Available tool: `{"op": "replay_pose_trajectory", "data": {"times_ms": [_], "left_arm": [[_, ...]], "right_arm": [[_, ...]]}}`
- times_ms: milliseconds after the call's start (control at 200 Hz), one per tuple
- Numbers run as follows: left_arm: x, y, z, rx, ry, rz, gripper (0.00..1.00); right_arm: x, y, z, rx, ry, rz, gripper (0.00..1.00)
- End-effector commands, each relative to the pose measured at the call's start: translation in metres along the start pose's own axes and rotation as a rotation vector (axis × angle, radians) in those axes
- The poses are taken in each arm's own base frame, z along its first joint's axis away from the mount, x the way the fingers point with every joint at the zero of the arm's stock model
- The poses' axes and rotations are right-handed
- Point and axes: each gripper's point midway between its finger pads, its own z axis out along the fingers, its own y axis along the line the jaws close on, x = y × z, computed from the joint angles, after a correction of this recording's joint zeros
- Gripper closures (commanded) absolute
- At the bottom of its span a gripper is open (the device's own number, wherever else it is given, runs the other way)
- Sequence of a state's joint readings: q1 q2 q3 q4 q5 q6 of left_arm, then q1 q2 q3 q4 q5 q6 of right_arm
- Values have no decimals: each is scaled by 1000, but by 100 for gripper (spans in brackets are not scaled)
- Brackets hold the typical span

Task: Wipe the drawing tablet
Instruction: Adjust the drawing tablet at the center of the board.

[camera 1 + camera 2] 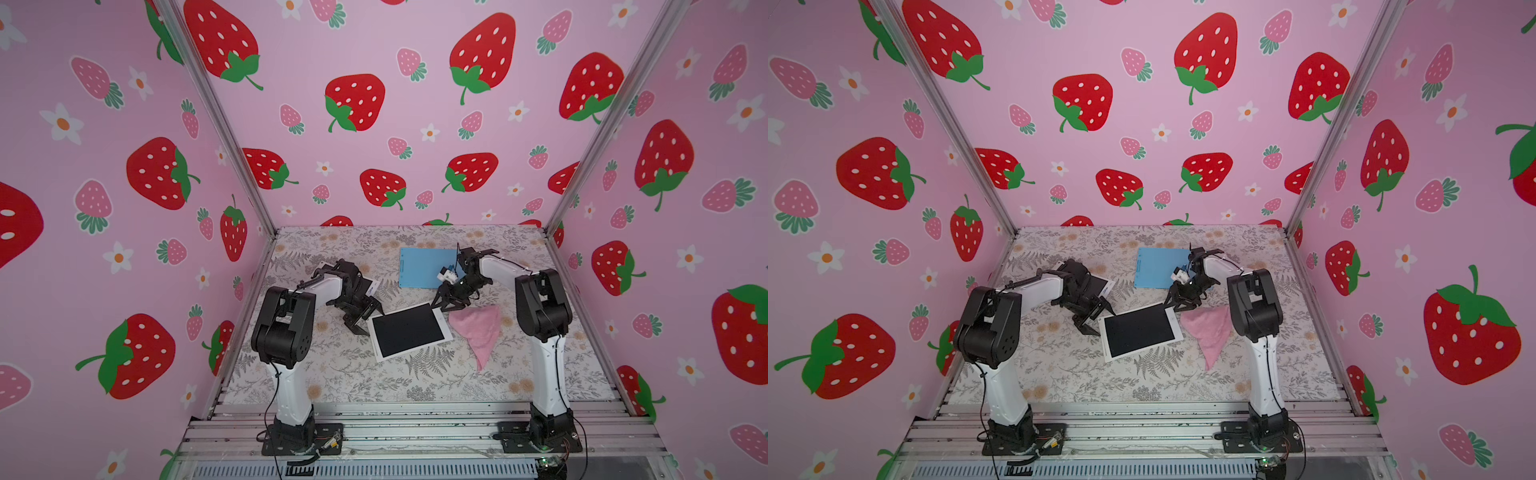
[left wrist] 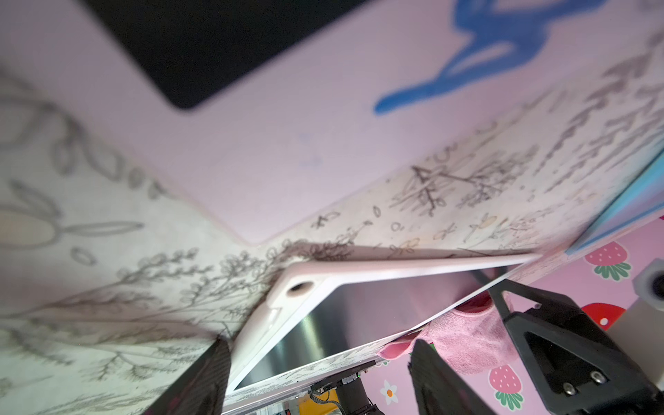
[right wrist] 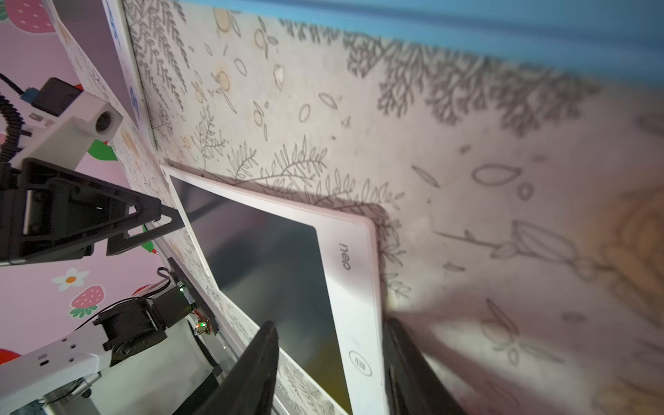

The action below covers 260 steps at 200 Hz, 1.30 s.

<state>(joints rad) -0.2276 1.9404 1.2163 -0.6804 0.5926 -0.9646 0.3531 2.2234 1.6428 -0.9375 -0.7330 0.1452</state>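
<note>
Tablet place: the drawing tablet (image 1: pixel 409 329) lay flat mid-table, between both grippers, just beside the pink cloth (image 1: pixel 478 330).
Long axis: ran left to right, its right end skewed toward the back wall.
Left gripper (image 1: pixel 365 319): jaws wide apart, holding nothing, at the tablet's left edge.
Right gripper (image 1: pixel 444 301): jaws partly apart, straddling the tablet's far right corner; grip uncertain.

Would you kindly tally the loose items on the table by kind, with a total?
Drawing tablets: 2, the centre tablet and the tablet under the left arm
Blue board: 1
Pink cloth: 1
Total: 4
</note>
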Motion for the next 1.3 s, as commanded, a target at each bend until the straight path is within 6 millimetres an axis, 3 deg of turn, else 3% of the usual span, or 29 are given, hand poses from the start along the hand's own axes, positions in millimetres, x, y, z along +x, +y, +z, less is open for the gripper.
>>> {"op": "replay_pose_trajectory", "data": {"times_ms": [0,175,310,585,745,895,1026,1296], "left_arm": [[-36,39,40,-146,-107,30,20],[-38,37,41,-143,-107,32,20],[-38,36,44,-135,-98,33,20],[-29,17,57,-108,-68,68,20],[-27,13,62,-118,-65,75,20],[-27,12,63,-116,-64,79,20],[-26,9,63,-103,-59,82,20],[-27,-12,55,-48,-64,103,20]], "right_arm": [[19,69,-5,-238,35,-49,54],[25,77,-15,-252,0,-44,55],[33,72,-16,-221,-6,-32,55],[45,28,-20,-171,-44,81,56],[41,8,-22,-188,-77,121,59],[40,17,-25,-242,-97,122,70],[33,36,-41,-300,-150,110,71],[30,69,-70,-350,-205,68,89]]}}
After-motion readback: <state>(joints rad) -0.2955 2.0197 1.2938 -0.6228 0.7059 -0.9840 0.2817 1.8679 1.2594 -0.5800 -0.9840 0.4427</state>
